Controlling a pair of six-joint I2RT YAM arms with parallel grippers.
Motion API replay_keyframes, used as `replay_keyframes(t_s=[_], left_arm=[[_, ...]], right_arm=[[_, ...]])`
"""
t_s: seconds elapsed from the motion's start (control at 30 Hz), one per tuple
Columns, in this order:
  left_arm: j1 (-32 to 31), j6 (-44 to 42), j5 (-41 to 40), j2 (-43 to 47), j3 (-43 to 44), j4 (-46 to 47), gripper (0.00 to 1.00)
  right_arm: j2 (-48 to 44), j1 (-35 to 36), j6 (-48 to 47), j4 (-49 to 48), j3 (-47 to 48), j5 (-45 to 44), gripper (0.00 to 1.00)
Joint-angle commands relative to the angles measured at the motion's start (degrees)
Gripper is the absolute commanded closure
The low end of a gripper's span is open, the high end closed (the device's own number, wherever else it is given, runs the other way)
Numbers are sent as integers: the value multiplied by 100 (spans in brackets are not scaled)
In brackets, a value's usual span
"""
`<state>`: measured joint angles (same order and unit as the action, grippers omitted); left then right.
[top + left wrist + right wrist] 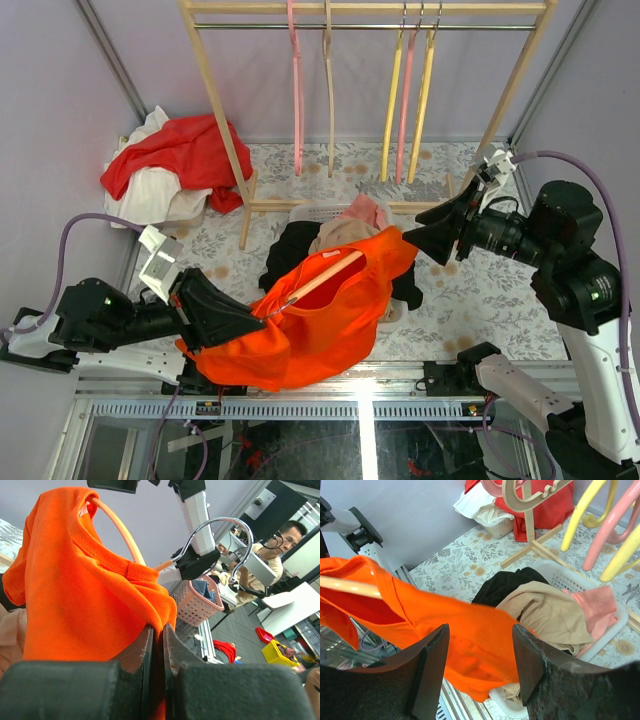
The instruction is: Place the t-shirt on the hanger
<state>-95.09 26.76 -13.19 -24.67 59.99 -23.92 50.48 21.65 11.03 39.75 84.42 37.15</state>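
The bright orange t-shirt (310, 325) hangs draped over the peach hanger (325, 277) above the table's front middle. My left gripper (262, 312) is shut on a fold of the t-shirt (90, 595). The left wrist view shows orange cloth pinched between the jaws of the left gripper (159, 632), with the hanger's arm (120, 530) and silver hook (220, 525) beyond them. Whether the hanger is also gripped is hidden. My right gripper (412, 237) is open at the shirt's far right end. In the right wrist view the right gripper (480, 645) spans the t-shirt (470, 635) without touching it, and the hanger (350, 586) shows at the left.
A white basket (615, 630) behind the shirt holds a tan garment (340, 235), a pink one (365, 210) and black cloth (290, 250). A wooden rack (225, 110) at the back carries pink and yellow hangers (390, 110). A red cloth (185, 150) lies at the back left.
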Motion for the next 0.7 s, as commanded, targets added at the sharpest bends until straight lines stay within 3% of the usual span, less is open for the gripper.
replay_keyframes(t_s=[0.0, 0.17, 0.67], left_arm=[[-1129, 310, 403, 130, 184, 265, 100], [-1131, 365, 450, 103, 154, 291, 100], [-1134, 338, 744, -434, 408, 573, 100]], right_arm=[[60, 18, -111, -551, 144, 485, 39], [-20, 22, 61, -860, -68, 1289, 39], [3, 157, 132, -1129, -334, 2145, 36]])
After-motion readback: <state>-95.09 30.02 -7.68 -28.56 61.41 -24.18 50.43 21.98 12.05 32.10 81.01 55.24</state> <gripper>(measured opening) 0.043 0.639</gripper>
